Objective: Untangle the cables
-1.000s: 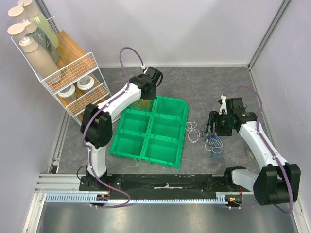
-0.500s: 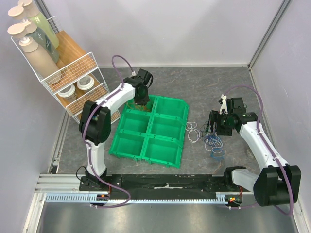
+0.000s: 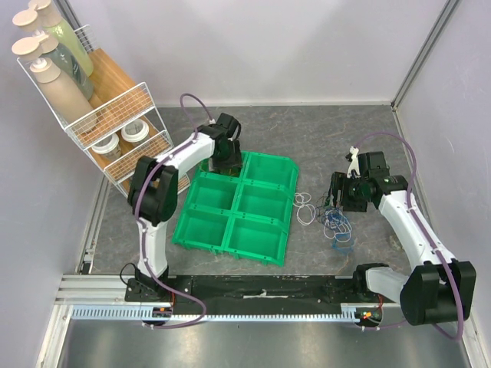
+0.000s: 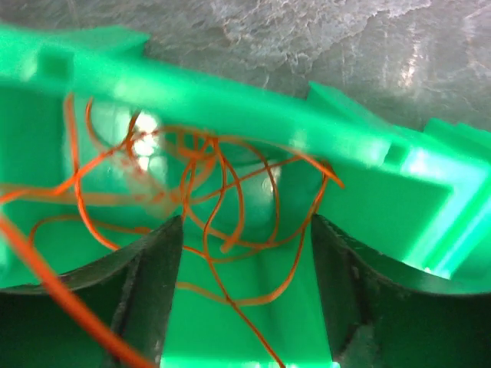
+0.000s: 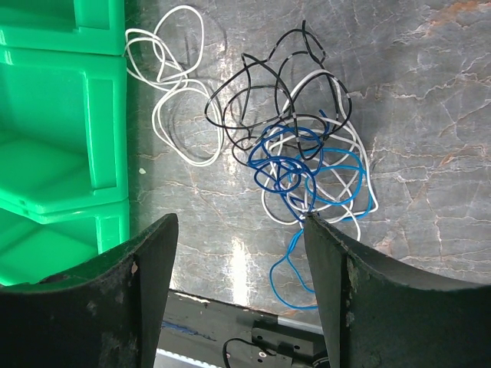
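Now, left gripper: jaws open; lift straight, don't snag orange cable.
right gripper: jaws open; your cable tangle at 1 o'clock.

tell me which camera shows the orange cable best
The left wrist view: the orange cable fills the frame, tangled in the green tray under the open left gripper. The top view hides it beneath that gripper; the right wrist view misses it.
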Controlling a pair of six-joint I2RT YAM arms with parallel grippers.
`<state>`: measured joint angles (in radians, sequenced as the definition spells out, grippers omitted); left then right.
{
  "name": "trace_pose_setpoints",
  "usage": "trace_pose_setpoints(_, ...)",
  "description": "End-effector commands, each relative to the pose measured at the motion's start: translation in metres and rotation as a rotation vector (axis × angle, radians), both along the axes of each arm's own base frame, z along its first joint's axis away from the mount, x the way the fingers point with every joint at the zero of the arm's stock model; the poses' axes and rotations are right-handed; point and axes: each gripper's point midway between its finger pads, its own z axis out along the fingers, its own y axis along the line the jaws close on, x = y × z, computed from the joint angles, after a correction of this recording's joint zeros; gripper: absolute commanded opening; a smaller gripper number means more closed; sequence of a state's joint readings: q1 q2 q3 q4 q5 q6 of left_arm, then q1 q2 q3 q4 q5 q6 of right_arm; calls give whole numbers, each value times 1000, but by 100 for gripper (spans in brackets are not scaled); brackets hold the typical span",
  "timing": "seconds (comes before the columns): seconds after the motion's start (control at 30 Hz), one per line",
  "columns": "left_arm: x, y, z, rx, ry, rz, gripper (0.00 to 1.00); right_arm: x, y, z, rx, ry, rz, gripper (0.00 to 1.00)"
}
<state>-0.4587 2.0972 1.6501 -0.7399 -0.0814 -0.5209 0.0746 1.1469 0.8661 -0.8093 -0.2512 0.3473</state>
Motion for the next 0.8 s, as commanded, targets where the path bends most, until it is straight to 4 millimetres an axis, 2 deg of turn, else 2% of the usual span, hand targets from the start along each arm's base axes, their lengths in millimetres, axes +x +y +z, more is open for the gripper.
trace_pose_setpoints(0.0, -7, 3, 69, -42, -150, 14, 79, 8, -4, 5, -20, -26, -12, 74)
trace_pose_setpoints(0.03, -10, 2, 77, -47, -164, -1, 83, 7, -4, 4, -21, -23, -13, 74)
trace_pose_setpoints(0.2, -30, -9, 130, -82, -258, -78, 86, 13, -5, 1, -23, -13, -47, 74)
trace_pose_setpoints(0.27, -39, -22, 149, -106, -299, -142, 84, 18, -6, -1, -21, -3, -81, 74)
trace_pose_setpoints(0.33, -48, -43, 161, -138, -327, -239, 80, 23, -10, -2, -32, 8, -130, 73)
trace_pose_setpoints(0.4, -63, -74, 170, -211, -334, -381, 75, 25, -14, -6, -48, 36, -189, 70)
trace_pose_setpoints(0.47, -84, -106, 178, -304, -320, -527, 64, 22, -14, -13, -46, 82, -226, 66)
trace_pose_setpoints(0.53, -105, -131, 184, -356, -329, -642, 62, 18, -13, -21, -34, 122, -243, 61)
trace_pose_setpoints(0.6, -130, -153, 186, -388, -340, -772, 66, 12, -11, -29, -33, 161, -246, 57)
trace_pose_setpoints(0.67, -150, -165, 185, -383, -336, -861, 72, 4, -16, -34, -61, 206, -260, 55)
trace_pose_setpoints(0.77, -172, -174, 190, -424, -330, -935, 76, -2, -24, -26, -113, 237, -281, 55)
